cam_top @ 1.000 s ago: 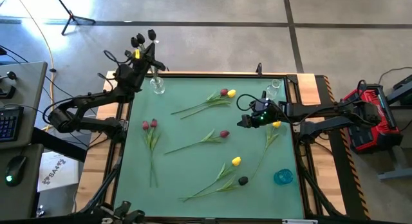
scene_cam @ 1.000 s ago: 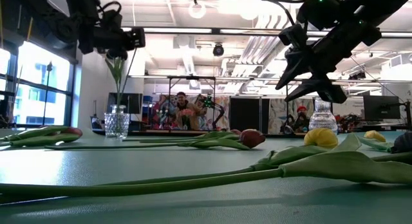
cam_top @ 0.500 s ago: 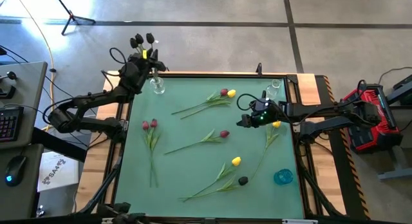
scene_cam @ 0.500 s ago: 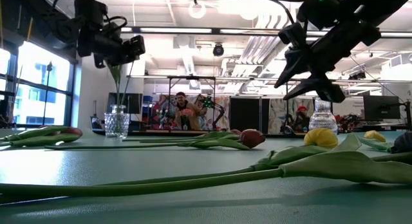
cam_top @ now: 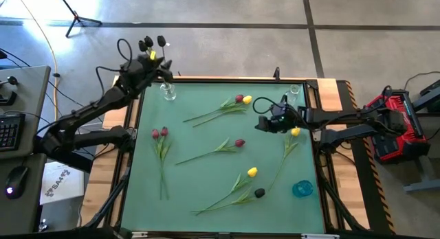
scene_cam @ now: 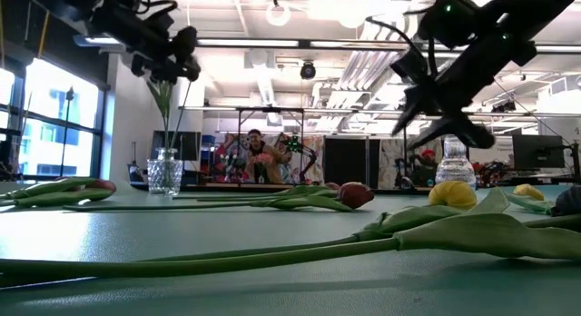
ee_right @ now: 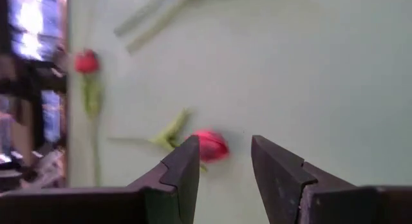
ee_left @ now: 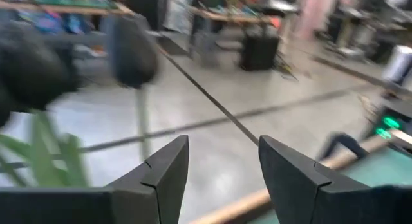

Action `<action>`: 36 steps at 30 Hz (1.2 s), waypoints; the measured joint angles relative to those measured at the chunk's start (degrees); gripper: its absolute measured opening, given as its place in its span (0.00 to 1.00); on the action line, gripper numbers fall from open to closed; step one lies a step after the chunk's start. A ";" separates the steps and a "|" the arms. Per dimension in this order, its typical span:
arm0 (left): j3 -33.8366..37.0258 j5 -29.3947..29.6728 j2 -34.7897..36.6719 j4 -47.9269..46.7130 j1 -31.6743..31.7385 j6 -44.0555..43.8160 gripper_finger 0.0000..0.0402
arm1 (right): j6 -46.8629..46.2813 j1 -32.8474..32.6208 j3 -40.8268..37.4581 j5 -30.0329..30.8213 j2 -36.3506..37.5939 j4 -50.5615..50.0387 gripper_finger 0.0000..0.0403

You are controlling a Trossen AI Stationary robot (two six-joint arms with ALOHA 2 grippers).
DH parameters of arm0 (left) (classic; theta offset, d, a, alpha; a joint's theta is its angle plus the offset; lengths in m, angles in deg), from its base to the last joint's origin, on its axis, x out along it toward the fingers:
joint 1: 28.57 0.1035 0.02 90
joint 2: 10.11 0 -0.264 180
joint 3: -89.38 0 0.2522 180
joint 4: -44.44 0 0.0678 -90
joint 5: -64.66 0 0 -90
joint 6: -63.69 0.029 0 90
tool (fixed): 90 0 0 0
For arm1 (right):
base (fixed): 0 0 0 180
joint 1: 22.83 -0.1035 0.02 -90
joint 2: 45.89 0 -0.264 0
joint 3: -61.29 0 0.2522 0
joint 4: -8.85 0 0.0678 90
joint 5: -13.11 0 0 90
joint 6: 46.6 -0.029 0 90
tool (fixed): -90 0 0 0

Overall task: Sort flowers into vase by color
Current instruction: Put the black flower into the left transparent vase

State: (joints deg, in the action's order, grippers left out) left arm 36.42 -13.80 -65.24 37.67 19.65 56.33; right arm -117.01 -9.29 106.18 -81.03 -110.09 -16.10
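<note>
Three black tulips (cam_top: 153, 42) stand with their stems in a glass vase (cam_top: 168, 93) at the table's far left corner. My left gripper (ee_left: 224, 166) hangs open just beside their heads (ee_left: 132, 50), touching nothing. My right gripper (cam_top: 260, 123) hovers open above the table's right half, over a red tulip head (ee_right: 209, 145). More flowers lie flat on the green mat: a red and yellow pair (cam_top: 240, 99), two red ones (cam_top: 159, 132), one red (cam_top: 239, 143), a yellow (cam_top: 252, 172), a black (cam_top: 259, 193), and a yellow (cam_top: 294, 132) under the right arm.
A second glass vase (cam_top: 294, 93) stands at the far right of the mat and a blue vase (cam_top: 302, 189) at the near right. In the low view long stems and leaves (scene_cam: 272, 252) lie across the mat. A person (scene_cam: 259, 157) sits in the room behind.
My left gripper has opened, let go of the black tulip's stem and shifted slightly, staying beside the vase; the tulip stays standing in the vase. My right gripper has shifted slightly toward the far edge.
</note>
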 joint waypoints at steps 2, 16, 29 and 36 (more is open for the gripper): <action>-0.76 -1.56 0.81 -2.68 -1.10 0.05 0.44 | 3.62 0.35 0.00 -4.28 0.00 -1.11 0.32; -4.42 -3.77 2.58 -17.58 -22.28 10.09 0.44 | 11.63 -6.10 0.00 -11.71 0.00 -2.08 0.32; -7.61 -2.40 -6.20 -11.66 -51.57 -0.68 0.44 | 14.38 -6.06 0.00 -8.59 0.00 -3.86 0.32; -7.52 -2.78 -22.74 3.95 -63.16 -1.18 0.41 | 15.16 -6.06 0.00 -6.75 0.00 -4.38 0.32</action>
State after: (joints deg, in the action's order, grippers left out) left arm 28.90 -16.58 -87.98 41.62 -43.51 55.15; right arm -101.85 -15.35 106.18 -87.79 -110.09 -20.48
